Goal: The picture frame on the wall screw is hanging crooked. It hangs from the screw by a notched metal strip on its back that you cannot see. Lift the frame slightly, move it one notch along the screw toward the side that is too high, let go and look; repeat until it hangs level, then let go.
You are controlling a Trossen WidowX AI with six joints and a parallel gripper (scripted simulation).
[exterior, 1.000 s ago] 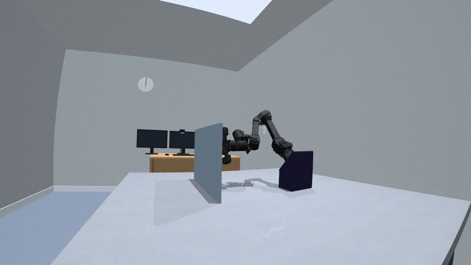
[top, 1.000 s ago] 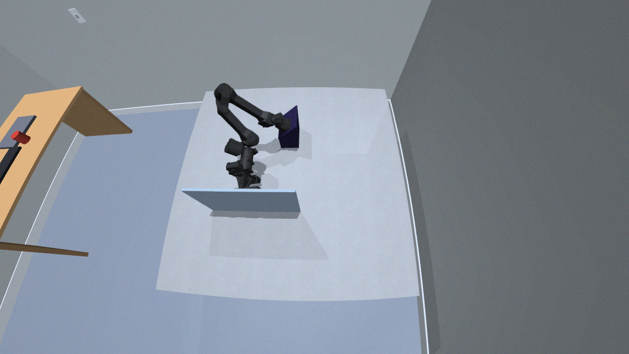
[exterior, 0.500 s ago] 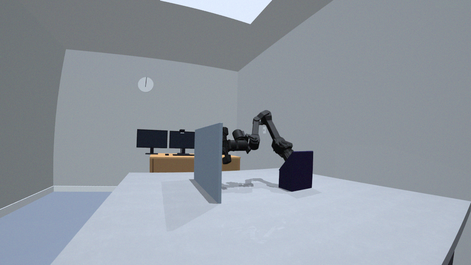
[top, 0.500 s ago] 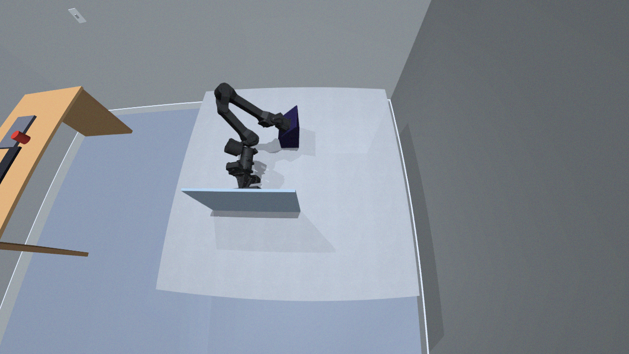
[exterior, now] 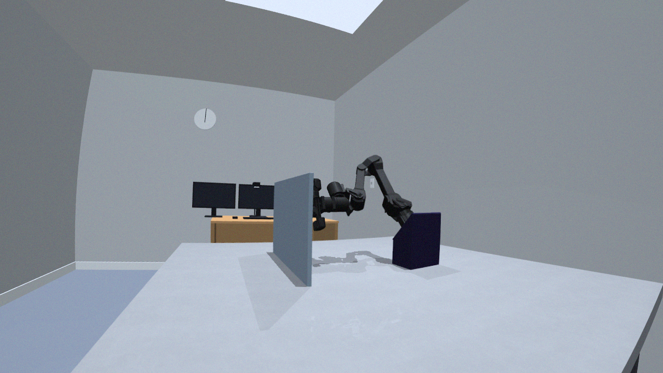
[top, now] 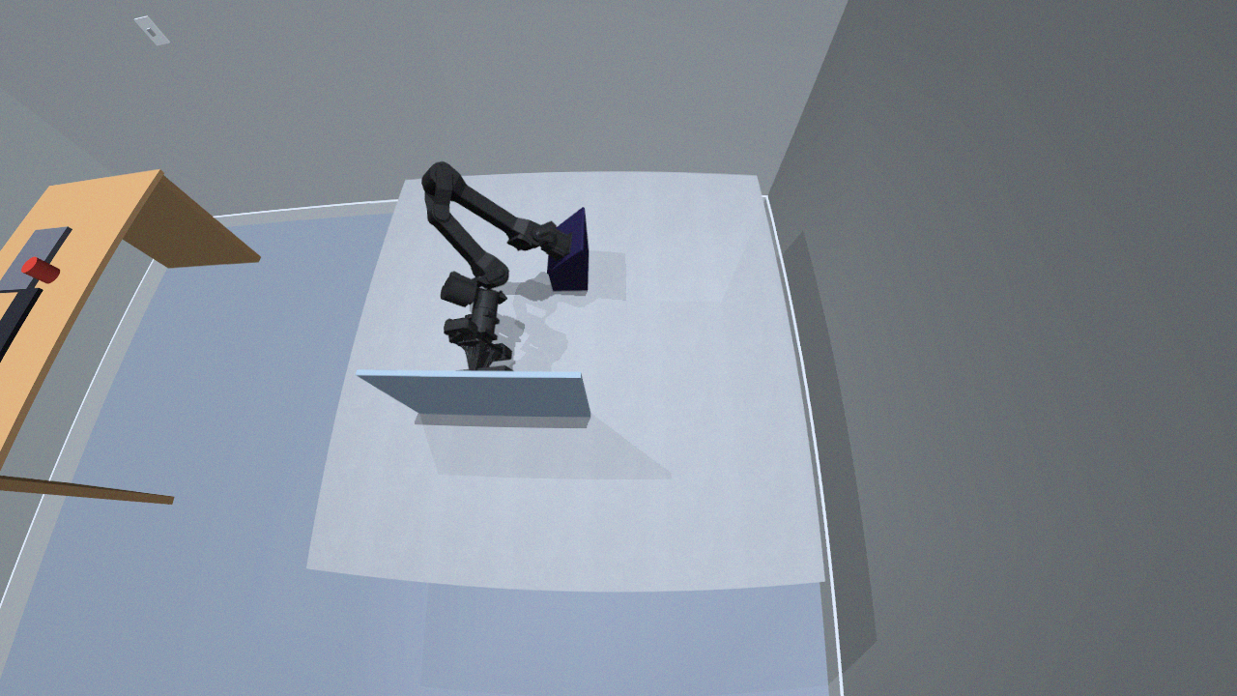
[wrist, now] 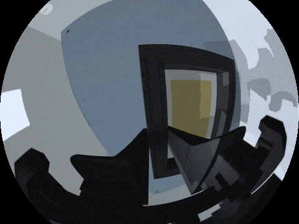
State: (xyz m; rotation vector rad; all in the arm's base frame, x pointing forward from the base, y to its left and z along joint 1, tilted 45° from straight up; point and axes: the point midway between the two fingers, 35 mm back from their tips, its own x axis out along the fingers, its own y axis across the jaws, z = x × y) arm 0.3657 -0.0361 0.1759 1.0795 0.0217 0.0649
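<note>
The picture frame [wrist: 187, 53] has a black border, a pale mat and a yellow-brown centre. It is in front of the blue-grey upright board [top: 505, 396] [exterior: 291, 222] [wrist: 103, 62]. The board hides it in the top and exterior views. My gripper [wrist: 156, 130] is shut on the frame's long rail nearest the board's top edge, one finger on each side, nearer one end of that rail. The right finger covers part of the picture. The screw and the notched strip are hidden. The wrist view is rolled and strongly curved, so I cannot tell the frame's tilt from it.
The board stands on the pale table [top: 692, 484] [exterior: 393, 324]. A dark purple wedge-shaped box [top: 569, 275] [exterior: 419, 243] stands at the other end of my arm. A wooden desk [top: 95, 207] [exterior: 245, 231] with monitors [exterior: 213, 195] is beyond the table.
</note>
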